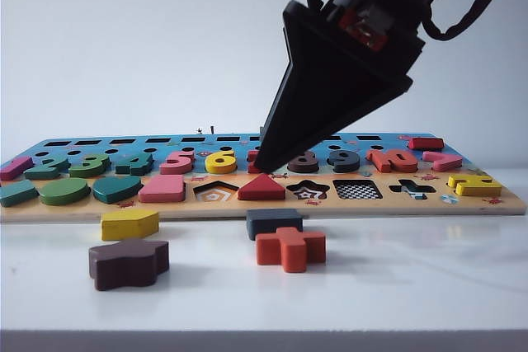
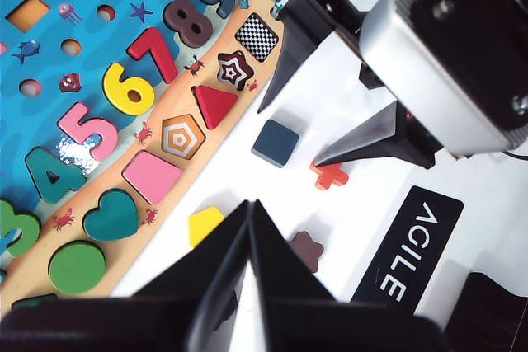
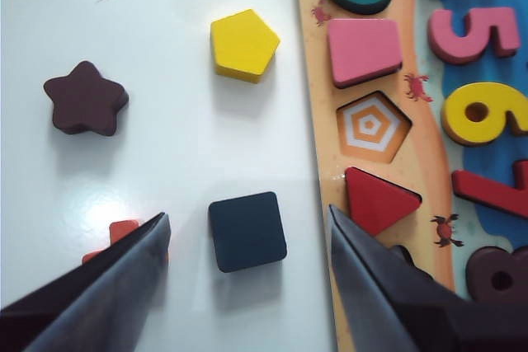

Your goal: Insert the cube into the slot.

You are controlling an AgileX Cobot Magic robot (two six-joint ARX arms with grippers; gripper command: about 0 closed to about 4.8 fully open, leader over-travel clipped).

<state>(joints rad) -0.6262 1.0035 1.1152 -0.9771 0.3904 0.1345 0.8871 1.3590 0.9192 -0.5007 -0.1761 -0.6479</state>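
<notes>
Where the white table (image 1: 412,286) fronts the wooden shape-sorting puzzle board (image 1: 495,204), loose pieces lie left to right: a yellow pentagon block (image 1: 129,224), a dark brown star-shaped block (image 1: 128,263), the flat dark navy square cube (image 1: 273,222) and, just in front of it, an orange cross block (image 1: 290,248). The left gripper (image 2: 250,212), clenched and empty, hangs apart from them. The right gripper (image 3: 247,241) hovers released, fingers (image 3: 124,286) well above the cube without touching.

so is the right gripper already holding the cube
No, the right gripper hangs open, with the cube lying untouched on the table below its fingers.
</notes>
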